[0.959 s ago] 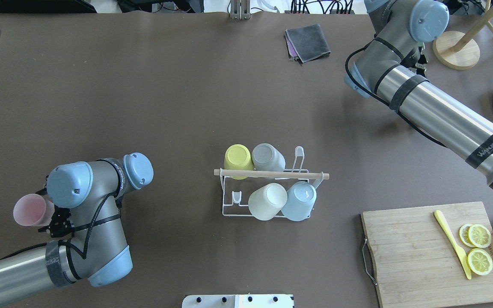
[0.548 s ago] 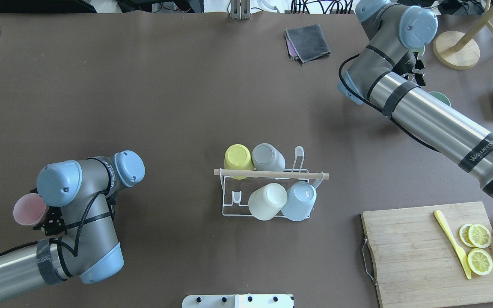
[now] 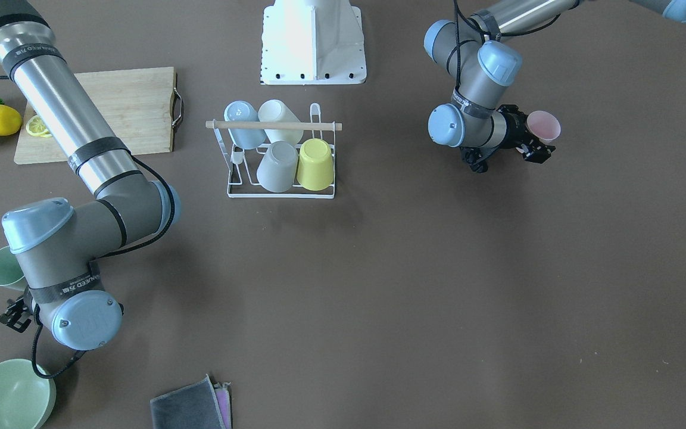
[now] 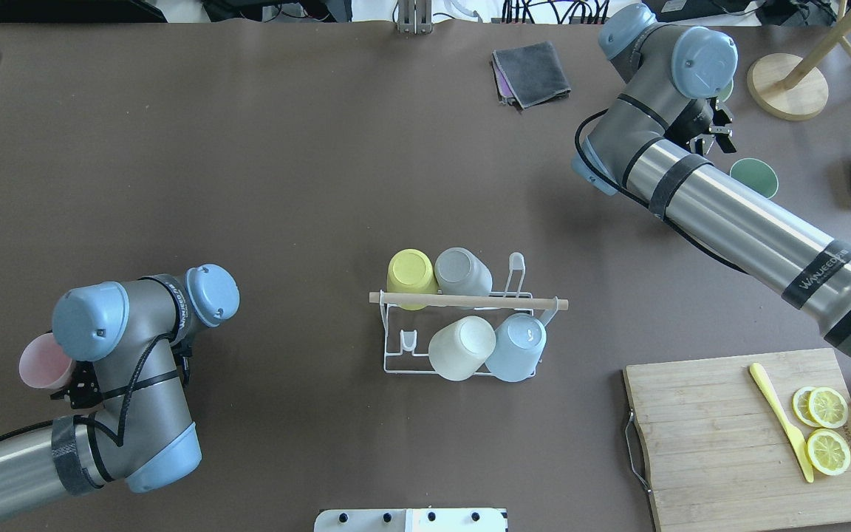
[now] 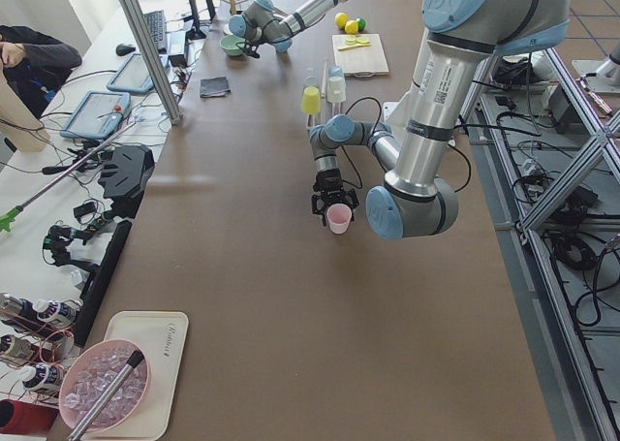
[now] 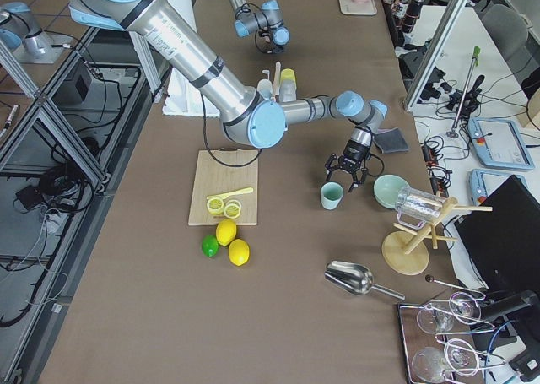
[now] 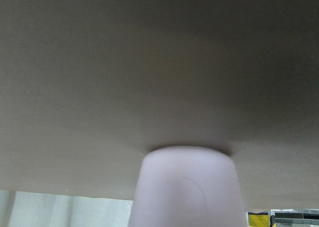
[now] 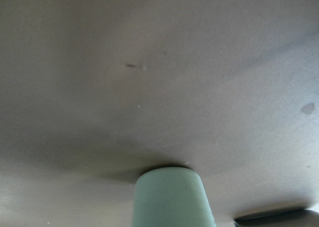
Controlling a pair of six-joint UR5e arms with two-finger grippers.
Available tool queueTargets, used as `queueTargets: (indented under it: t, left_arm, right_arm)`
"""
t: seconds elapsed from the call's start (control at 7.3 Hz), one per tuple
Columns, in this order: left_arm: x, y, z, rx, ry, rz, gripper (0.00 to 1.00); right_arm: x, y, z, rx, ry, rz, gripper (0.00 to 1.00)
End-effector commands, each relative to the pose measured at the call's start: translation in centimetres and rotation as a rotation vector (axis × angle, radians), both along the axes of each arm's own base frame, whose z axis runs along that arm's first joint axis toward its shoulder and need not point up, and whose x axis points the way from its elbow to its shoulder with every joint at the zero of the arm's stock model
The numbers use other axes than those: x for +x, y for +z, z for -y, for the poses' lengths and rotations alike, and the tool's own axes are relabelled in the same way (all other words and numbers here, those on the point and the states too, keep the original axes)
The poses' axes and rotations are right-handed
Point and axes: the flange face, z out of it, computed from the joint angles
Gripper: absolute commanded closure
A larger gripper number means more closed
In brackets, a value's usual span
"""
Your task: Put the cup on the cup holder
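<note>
Far left, the pink cup stands upright on the table, the left gripper close by its rim, fingers too hidden to tell. Bare tabletop runs to the cup holder at mid-table, bearing four cups. Far right, the green cup stands near the right gripper, whose fingers are equally unclear.
</note>
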Motion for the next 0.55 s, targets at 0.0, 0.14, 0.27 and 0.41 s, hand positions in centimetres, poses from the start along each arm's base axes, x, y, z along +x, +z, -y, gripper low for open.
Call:
queueTargets:
  t: [0.0, 0.14, 0.27, 0.41]
  left_arm:
    - [-0.3, 0.5, -0.1, 0.002, 0.000, -0.004, 0.02]
    - [-0.3, 0.4, -0.1, 0.004, -0.002, -0.006, 0.03]
    - [-0.8, -0.3, -0.1, 0.013, -0.009, -0.023, 0.08]
    - [-2.2, 0.1, -0.6, 0.013, -0.015, -0.027, 0.28]
  right_arm:
    - [0.0, 0.7, -0.5, -0.026, -0.024, -0.018, 0.00]
    - [-0.1, 0.8, -0.6, -0.028, -0.032, -0.017, 0.00]
    - [-0.2, 0.9, -0.7, -0.023, -0.039, -0.026, 0.00]
    - [-0.4, 1.0, -0.8, -0.014, -0.053, -0.040, 0.00]
